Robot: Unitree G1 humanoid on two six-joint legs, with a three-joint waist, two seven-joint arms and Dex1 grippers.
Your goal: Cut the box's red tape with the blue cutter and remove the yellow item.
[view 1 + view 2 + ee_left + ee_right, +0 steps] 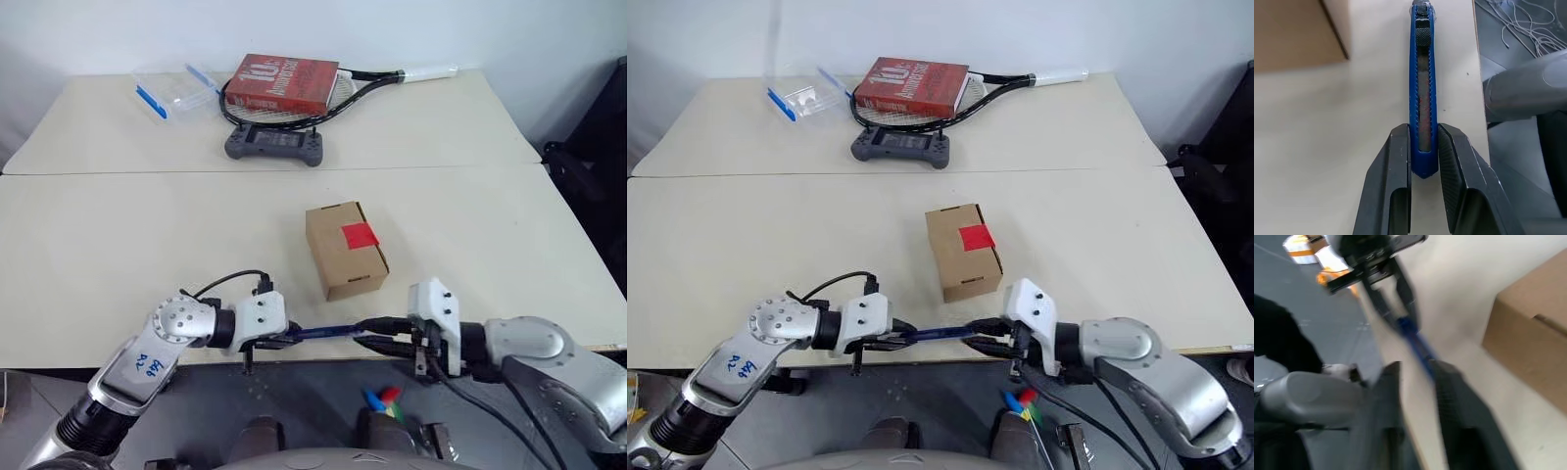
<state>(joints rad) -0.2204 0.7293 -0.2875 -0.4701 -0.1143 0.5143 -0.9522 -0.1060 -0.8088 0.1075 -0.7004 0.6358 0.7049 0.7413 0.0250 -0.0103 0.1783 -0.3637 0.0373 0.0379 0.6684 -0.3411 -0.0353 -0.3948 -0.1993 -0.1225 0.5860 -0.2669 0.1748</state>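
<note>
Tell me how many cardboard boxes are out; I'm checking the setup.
1: the box sits on the near table, red tape on top, just beyond the two grippers. Anything behind the far items could be hidden.

Silver arms, white wrist blocks, black cables, ribbed black jaws.

I see a matt brown cardboard box with a glossy red tape square, on a smooth matt cream surface. The slim blue plastic cutter has a ribbed slider; black gripper fingers look textured.
</note>
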